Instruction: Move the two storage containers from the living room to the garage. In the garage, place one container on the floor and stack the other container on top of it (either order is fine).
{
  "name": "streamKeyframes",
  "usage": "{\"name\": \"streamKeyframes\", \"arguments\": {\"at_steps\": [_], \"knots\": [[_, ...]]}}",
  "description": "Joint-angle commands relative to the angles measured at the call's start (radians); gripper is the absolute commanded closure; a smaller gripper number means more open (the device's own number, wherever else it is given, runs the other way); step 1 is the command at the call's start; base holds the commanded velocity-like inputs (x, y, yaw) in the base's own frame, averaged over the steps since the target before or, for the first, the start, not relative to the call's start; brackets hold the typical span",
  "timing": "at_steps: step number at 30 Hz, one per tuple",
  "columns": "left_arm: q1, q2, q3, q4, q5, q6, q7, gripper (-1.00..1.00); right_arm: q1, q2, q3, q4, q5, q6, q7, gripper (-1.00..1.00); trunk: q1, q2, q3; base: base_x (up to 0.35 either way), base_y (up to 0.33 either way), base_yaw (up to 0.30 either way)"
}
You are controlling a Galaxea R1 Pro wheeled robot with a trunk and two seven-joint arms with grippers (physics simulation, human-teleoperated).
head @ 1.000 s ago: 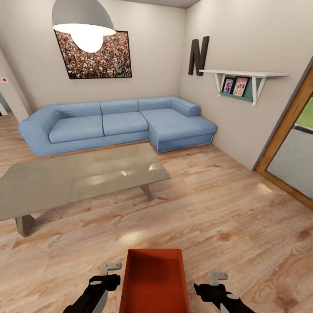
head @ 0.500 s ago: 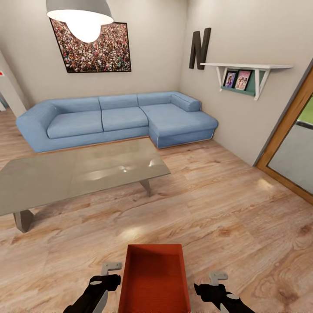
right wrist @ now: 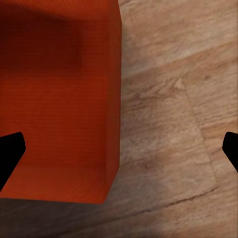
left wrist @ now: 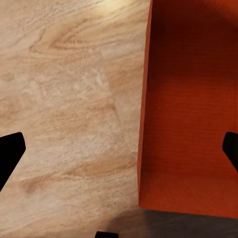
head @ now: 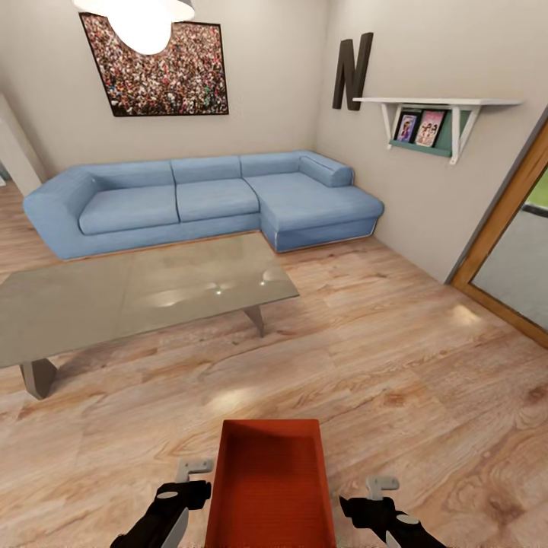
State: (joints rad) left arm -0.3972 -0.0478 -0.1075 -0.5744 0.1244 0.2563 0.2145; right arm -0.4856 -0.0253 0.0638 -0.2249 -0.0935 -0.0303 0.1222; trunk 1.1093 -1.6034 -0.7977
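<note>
One red-orange storage container (head: 270,479) rests open side up on the living room's light wood-plank flooring (head: 396,358), directly in front of me. My left gripper (head: 190,484) hovers at its left wall and my right gripper (head: 377,498) at its right wall. In the left wrist view the left gripper (left wrist: 119,148) is open, its dark fingertips (left wrist: 10,153) spread wide either side of the container (left wrist: 188,109) wall. The right wrist view has the right gripper (right wrist: 119,148) open the same way over the container (right wrist: 59,99) wall. Nothing is gripped.
A glass coffee table (head: 137,293) stands ahead to the left, with a blue corner sofa (head: 205,202) behind it against the beige wall. A wood-framed doorway (head: 502,221) opens at the right, beside a wall shelf (head: 434,114).
The whole head view has shifted: sofa, table and lamp now sit higher in the picture. The container reaches further up between the grippers. Both grippers stay open in the same spots.
</note>
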Motion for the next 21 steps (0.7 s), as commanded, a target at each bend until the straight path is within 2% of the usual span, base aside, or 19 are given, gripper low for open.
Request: {"name": "streamKeyframes", "arguments": {"at_steps": [1,13,21], "knots": [[0.0,0.001,-0.006,-0.002,0.01,0.004,0.009,-1.0,-0.001,-0.001,0.007,0.001,-0.01,-0.003,0.002,-1.0,0.004,-0.008,-0.006,0.0,0.0,0.0],[0.0,-0.004,-0.007,-0.001,0.009,0.004,0.009,-1.0,-0.001,-0.001,0.007,0.001,-0.009,-0.002,0.002,-1.0,0.05,-0.092,-0.063,0.0,0.0,0.0],[0.0,-0.006,-0.006,-0.001,0.009,0.003,0.011,-1.0,-0.001,-0.001,0.007,0.001,-0.009,-0.003,0.002,-1.0,0.081,-0.148,-0.09,-0.015,0.0,0.0]]}}
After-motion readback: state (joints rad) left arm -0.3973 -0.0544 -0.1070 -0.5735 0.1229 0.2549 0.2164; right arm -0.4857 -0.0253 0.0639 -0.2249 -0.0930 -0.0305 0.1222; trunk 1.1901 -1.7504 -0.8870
